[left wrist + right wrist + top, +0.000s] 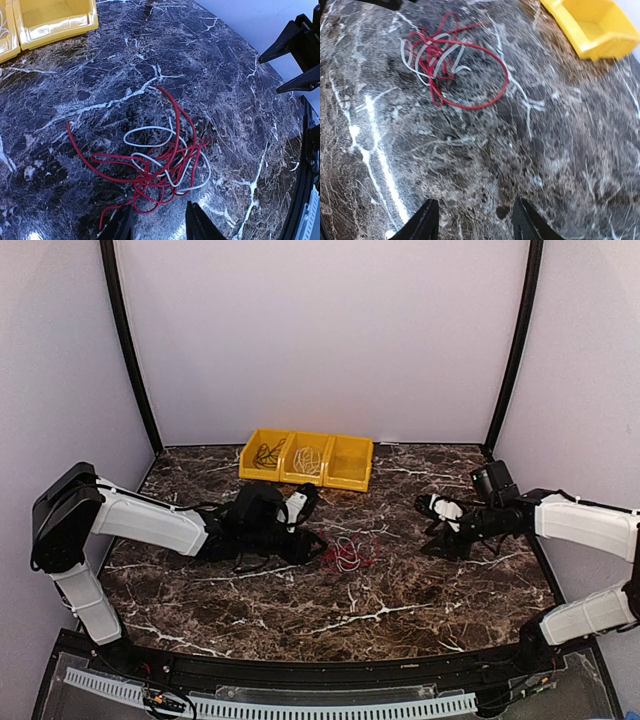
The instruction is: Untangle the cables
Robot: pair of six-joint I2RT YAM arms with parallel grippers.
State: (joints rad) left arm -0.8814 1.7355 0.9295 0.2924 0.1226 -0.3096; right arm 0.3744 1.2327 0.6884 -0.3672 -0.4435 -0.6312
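Left pincer [312,544]: left of centre in the top view, low over the counter [400,612]. Its fingers are moderately parted with nothing between them, and the tips sit just beside the tangle.
Yellow bin [345,481]: upper centre, at the counter's far edge. A dark cable [266,453] lies in its left compartment and a second white cable [309,458] in the middle one.
Tangle [350,554]: a red cable [150,175] and a white cable [150,131] looped together flat on the counter, at the centre of the top view between both pincers.
Right pincer [476,220]: right of centre, well apart from the tangle. Its fingers are parted over bare counter, and the tangle shows in the upper left of its wrist view.
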